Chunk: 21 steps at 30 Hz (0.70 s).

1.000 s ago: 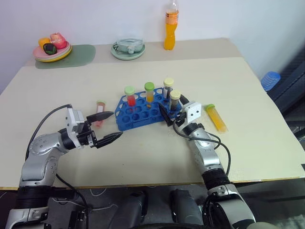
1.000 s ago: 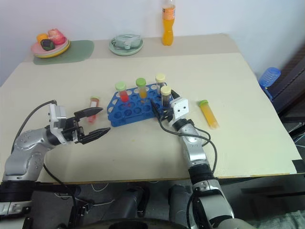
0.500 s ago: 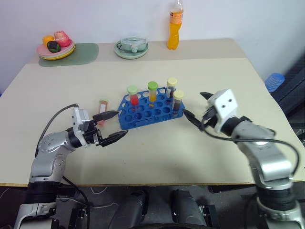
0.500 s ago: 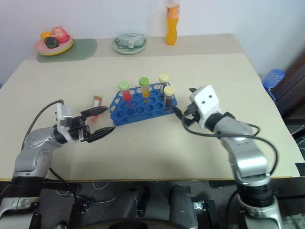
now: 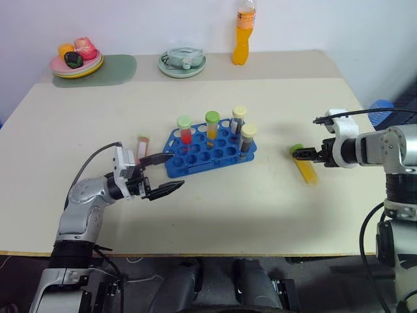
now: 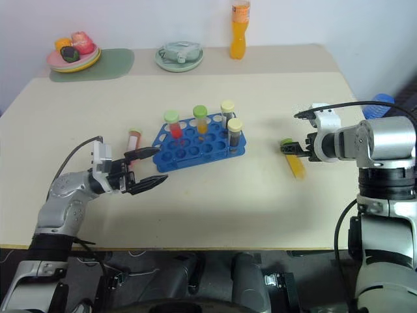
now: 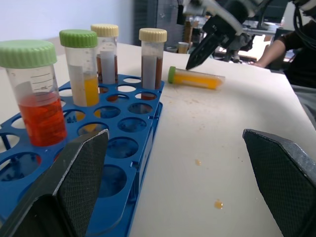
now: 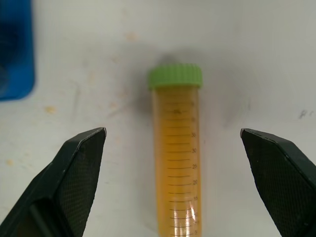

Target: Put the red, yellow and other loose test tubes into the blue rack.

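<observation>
Head stereo looks down over table [image 5: 273, 215]. Left wrist cam low, close beside blue rack [image 7: 133, 148]. Right wrist cam straight above yellow tube [image 8: 177, 163]; all share it.

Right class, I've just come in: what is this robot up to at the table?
It is loading test tubes into the blue rack, where four already stand. The right end effector hangs open over a yellow tube lying on the table. The left end effector, open, is beside a reddish tube lying left of the rack.
</observation>
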Tool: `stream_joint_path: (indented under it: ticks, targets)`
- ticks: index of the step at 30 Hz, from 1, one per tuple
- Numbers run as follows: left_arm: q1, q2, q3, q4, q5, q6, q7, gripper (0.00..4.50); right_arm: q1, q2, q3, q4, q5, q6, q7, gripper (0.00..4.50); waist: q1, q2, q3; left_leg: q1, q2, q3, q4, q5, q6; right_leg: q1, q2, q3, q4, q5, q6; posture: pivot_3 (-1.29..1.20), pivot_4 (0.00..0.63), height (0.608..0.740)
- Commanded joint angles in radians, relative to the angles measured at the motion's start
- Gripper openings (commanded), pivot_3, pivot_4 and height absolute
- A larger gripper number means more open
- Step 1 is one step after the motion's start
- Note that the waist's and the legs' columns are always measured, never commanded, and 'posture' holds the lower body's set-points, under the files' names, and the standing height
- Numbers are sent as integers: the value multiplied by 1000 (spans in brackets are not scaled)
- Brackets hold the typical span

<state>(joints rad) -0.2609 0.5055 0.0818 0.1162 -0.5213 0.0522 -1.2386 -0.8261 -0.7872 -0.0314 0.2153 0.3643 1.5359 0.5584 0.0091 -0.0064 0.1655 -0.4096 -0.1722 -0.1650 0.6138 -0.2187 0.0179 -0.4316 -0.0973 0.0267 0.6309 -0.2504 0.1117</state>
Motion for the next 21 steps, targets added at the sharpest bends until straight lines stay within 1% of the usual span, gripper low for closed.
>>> stream_joint_path:
  ticks: [1,4,5,7,8,12,13,16,18,20,21]
  targets:
    - [25,3,7,-37,-5,-8,2,4500,-85,-32,95,135,-24,-79,61,4448,-3,0,0,0,0,0,0,0,0,0,0,0,0,0,0,0,150,740]
    - [42,4,10,-55,-7,-4,11,4500,-143,-29,204,257,-62,-158,125,4448,-5,0,0,0,0,0,0,-1,2,0,0,0,0,0,1,0,150,740]
    - [47,5,11,-60,-7,-3,13,4500,-160,-24,248,301,-86,-197,149,4229,-5,0,0,0,0,0,1,-1,2,0,0,0,1,1,1,0,150,740]
    - [57,8,14,-71,-7,-1,18,4500,-188,-9,335,383,-139,-270,195,3641,-5,0,0,0,0,0,1,-1,2,0,0,0,1,1,1,0,150,740]
    - [62,9,15,-77,-7,0,22,4500,-198,-5,371,413,-159,-298,221,3183,-6,0,0,0,0,0,1,-1,2,0,0,0,1,2,1,0,150,740]
    - [87,19,22,-100,-8,5,34,4500,-228,17,466,491,-234,-380,303,1075,-9,-1,-1,1,0,0,3,-1,2,2,1,0,1,4,1,0,150,740]
    - [94,21,24,-107,-9,7,38,4500,-231,19,481,497,-250,-395,321,764,-12,-1,-1,2,0,0,3,-1,2,2,1,0,1,4,2,0,150,740]
    - [112,25,30,-127,-13,15,49,4500,-225,13,500,491,-289,-429,355,735,-19,-1,-1,2,0,0,4,-1,1,3,1,0,1,4,1,0,150,740]
    - [124,28,33,-138,-16,16,54,4500,-194,-32,548,418,-326,-487,423,735,-20,-1,-1,2,0,-1,4,-1,1,3,2,0,1,5,1,0,150,740]
    - [133,31,38,-144,-19,18,58,4500,-131,-115,550,236,-305,-530,525,735,-15,-1,-1,2,0,-1,4,-1,1,3,2,0,1,5,1,0,150,740]
    - [135,33,40,-145,-20,18,60,4500,-73,-164,510,104,-256,-561,584,735,-10,0,-1,2,0,-1,4,-1,1,2,1,-1,1,4,2,0,150,740]
